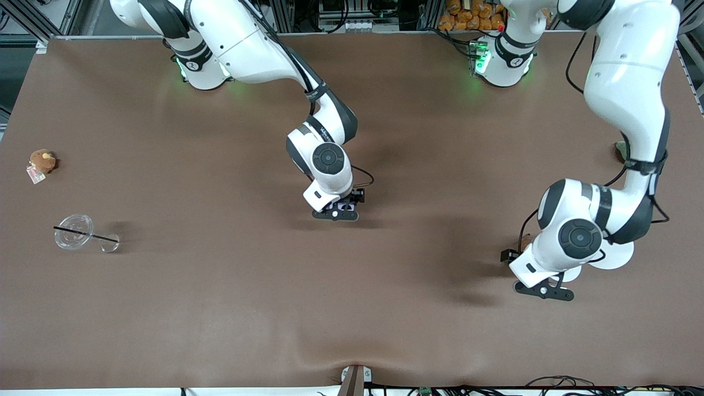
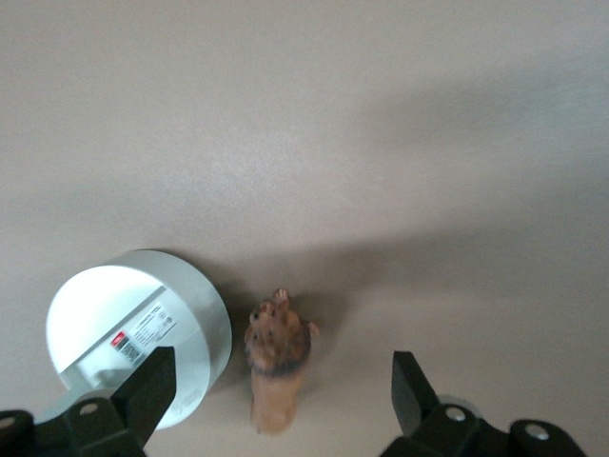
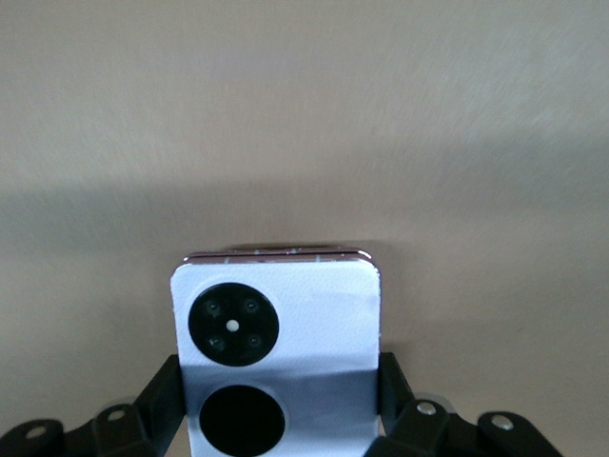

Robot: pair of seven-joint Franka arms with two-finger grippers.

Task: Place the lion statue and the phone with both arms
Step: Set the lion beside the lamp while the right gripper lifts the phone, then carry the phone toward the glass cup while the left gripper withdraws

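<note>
the right gripper (image 3: 281, 405) pinches the phone (image 3: 276, 357) between its fingers, low over the middle of the table (image 1: 220, 308). the left gripper (image 2: 281, 405) hangs spread around the lion statue (image 2: 276, 367), which lies on the table just beside the white round container (image 2: 133, 333), toward the left arm's end.

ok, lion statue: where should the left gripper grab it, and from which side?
From straight above, across the narrow body. The lion statue lies lengthwise between the open left gripper's fingers, so its slim flanks face them. The white container sits close beside one flank, so clearance looks tight there.
</note>
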